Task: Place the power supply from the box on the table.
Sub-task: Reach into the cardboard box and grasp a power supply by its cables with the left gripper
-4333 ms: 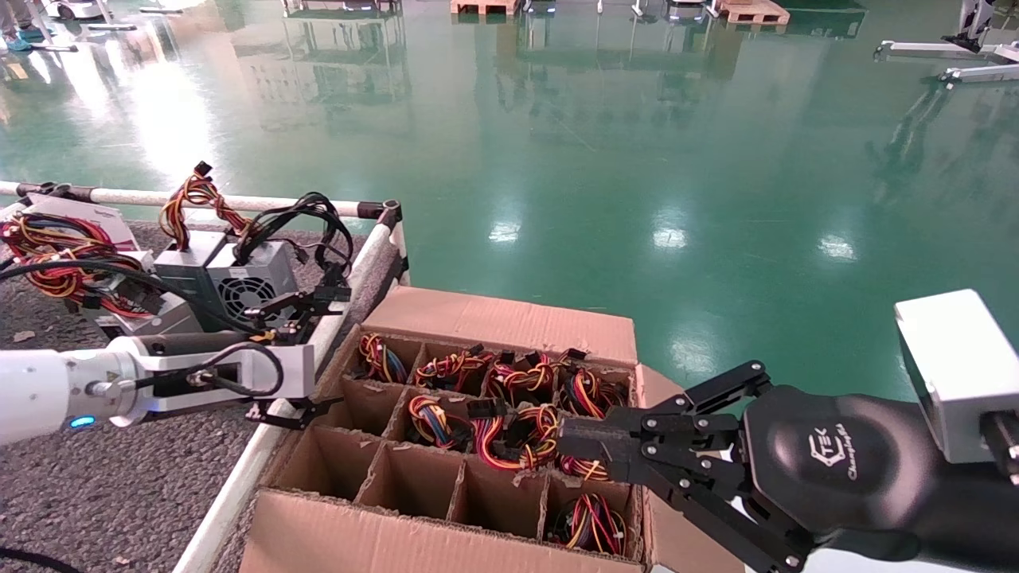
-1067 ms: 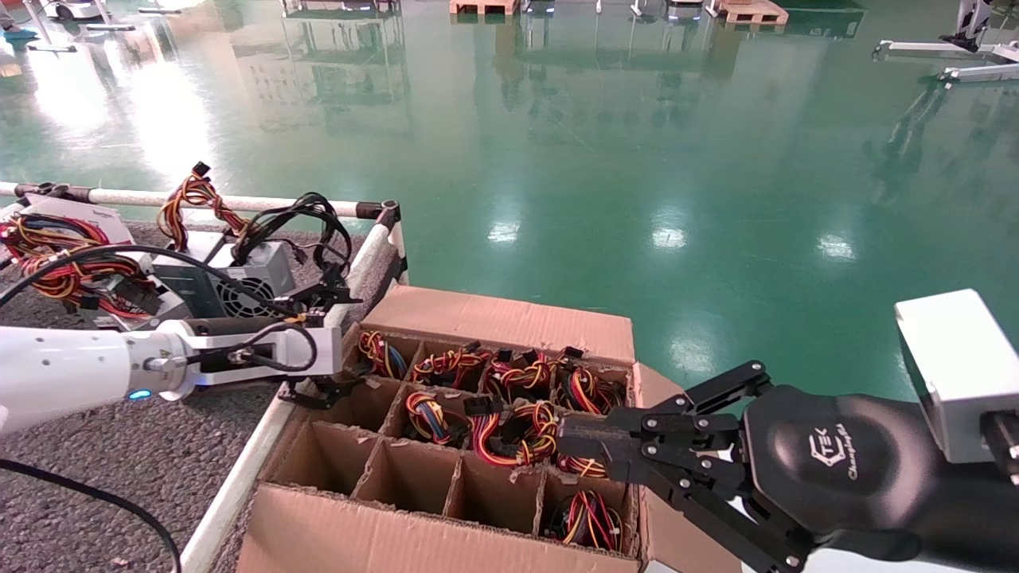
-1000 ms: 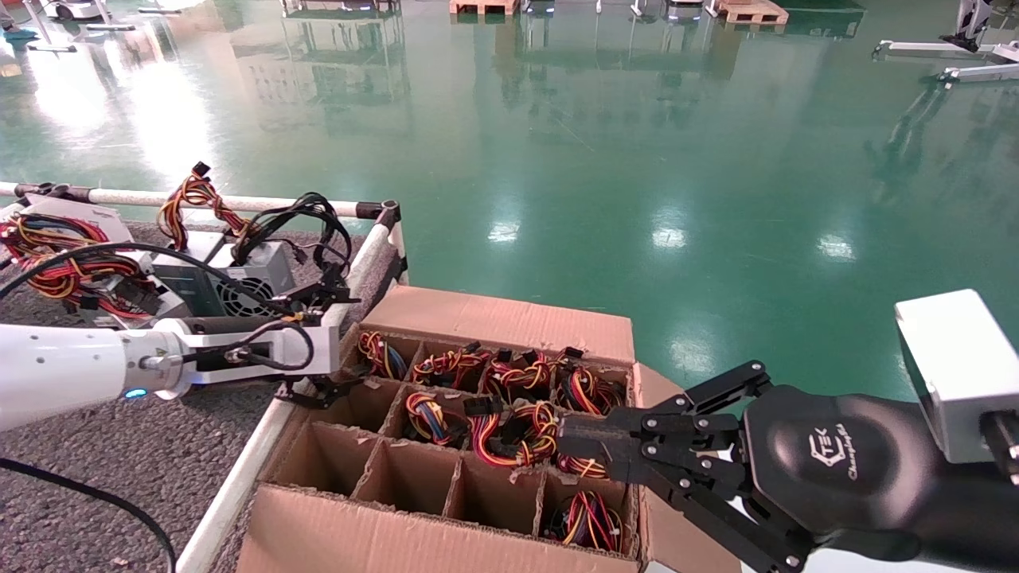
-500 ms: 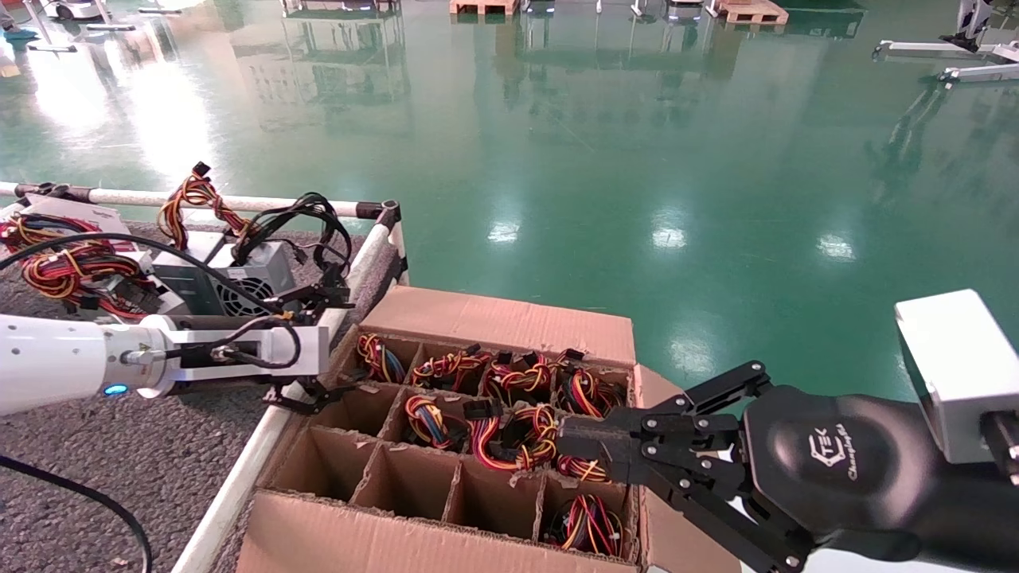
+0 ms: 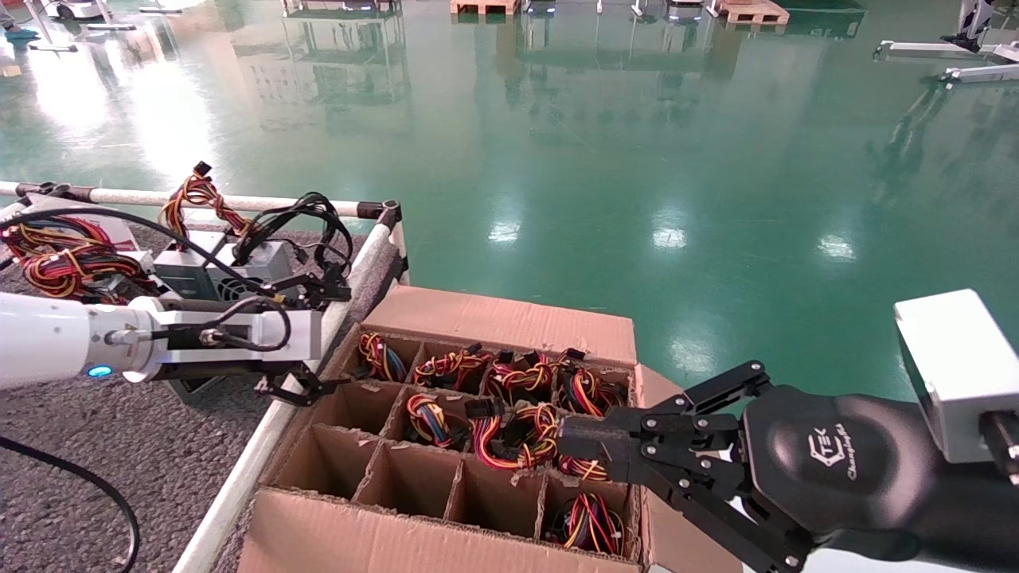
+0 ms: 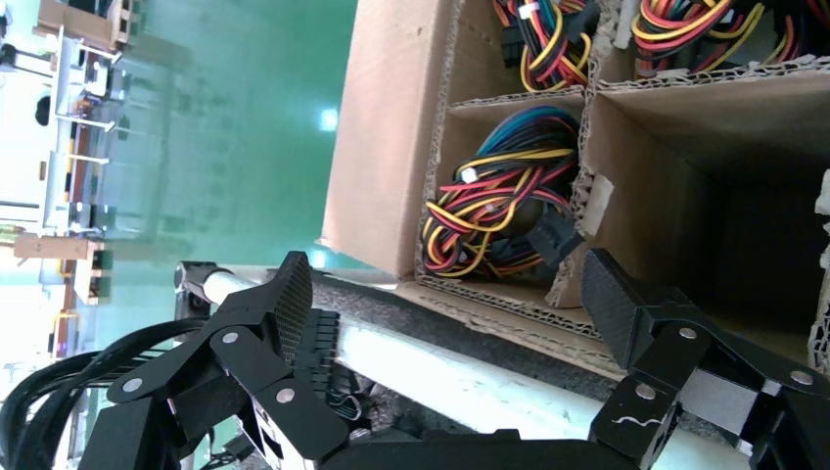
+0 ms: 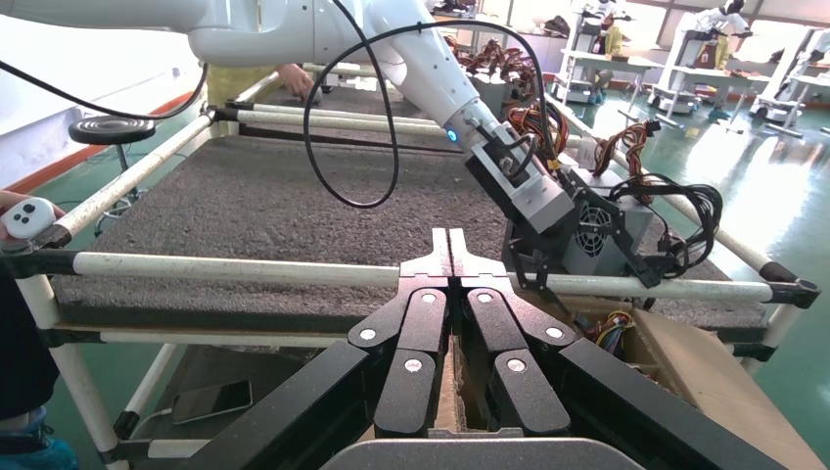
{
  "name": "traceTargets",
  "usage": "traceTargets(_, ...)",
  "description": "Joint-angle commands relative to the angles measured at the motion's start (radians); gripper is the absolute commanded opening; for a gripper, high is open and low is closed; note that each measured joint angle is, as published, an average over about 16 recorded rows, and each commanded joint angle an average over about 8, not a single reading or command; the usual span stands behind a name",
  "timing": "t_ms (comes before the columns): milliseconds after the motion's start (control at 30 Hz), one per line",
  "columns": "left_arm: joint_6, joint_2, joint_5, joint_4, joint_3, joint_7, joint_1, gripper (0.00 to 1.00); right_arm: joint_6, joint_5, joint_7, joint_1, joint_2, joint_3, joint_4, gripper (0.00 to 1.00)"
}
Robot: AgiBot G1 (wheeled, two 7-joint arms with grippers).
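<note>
The brown box (image 5: 493, 318) stands against the table (image 5: 119, 461), its cells a grid of cardboard dividers. Several cells hold red-yellow wire bundles of a power supply (image 5: 380, 356); the metal bodies are hidden under the wires. My left gripper (image 5: 318, 338) hangs open over the white rail (image 5: 239, 477) by the box's far left corner, nothing between its fingers (image 6: 294, 294). From the left wrist, the nearest bundle (image 6: 509, 201) lies in the corner cell just beyond the fingertips. My right gripper (image 5: 573, 438) is shut, its tip over the box's right-hand cells.
On the table behind the left arm sit a grey unit with a round fan grille and black cables (image 5: 239, 270) and other wired units (image 5: 64, 263). A black cable (image 5: 95, 493) trails over the fabric. Beyond the box is green floor (image 5: 637, 159). A person's hand (image 7: 24, 215) shows at the table's far rail.
The left gripper first reached toward the box's corner cell, then over the last second drew back slightly toward the table and rose, staying open. The right arm has not moved.
</note>
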Motion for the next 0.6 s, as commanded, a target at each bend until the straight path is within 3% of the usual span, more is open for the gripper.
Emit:
traceTargets(33,0.007,-0.001,-0.003,0.003,0.004,-0.003,-0.010,1.00,0.000,0.000,0.000,0.000,0.000,0.000,0.000,0.00)
traceTargets(600,-0.044,0.022,-0.040,0.009,-0.029,0.077,0.024,1.00,0.000,0.000,0.000,0.000,0.000,0.000,0.000,0.00)
